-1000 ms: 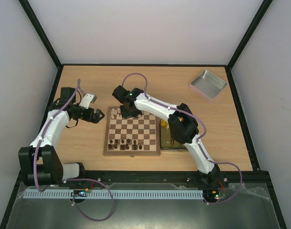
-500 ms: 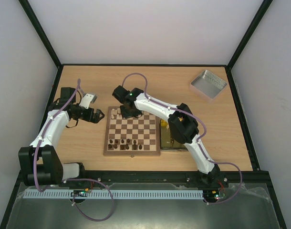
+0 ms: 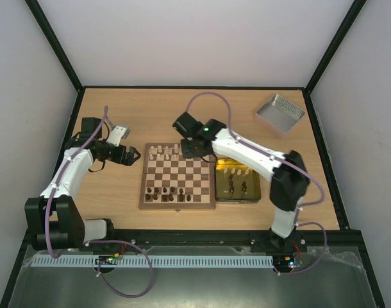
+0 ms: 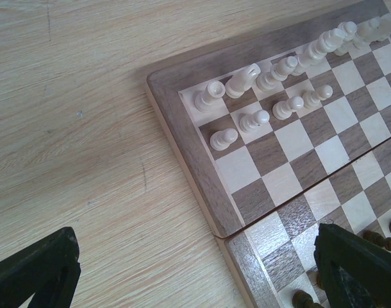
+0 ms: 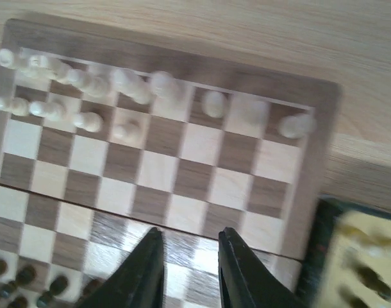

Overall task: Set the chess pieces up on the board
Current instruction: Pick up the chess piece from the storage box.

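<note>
The board [image 3: 178, 174] lies in the middle of the table. Several cream chess pieces [image 3: 165, 152] stand on its far rows, and several dark ones [image 3: 170, 192] on its near rows. My left gripper [image 3: 129, 156] hovers just off the board's left edge, open and empty. Its wrist view shows the board's corner [image 4: 202, 160], cream pieces [image 4: 259, 80] and widely spread fingers [image 4: 35, 276]. My right gripper [image 3: 193, 151] is over the board's far right part. In its wrist view the gripper [image 5: 188, 244] is open with nothing between the fingers, above bare squares [image 5: 183, 173].
A yellow tin [image 3: 238, 183] holding more pieces lies against the board's right edge and shows blurred in the right wrist view [image 5: 365, 256]. A silver lid [image 3: 280, 114] sits at the far right. Black frame rails border the table.
My right arm has swung to the right, from the board's far middle part to its far right part, uncovering the yellow tin. My left arm has not moved.
</note>
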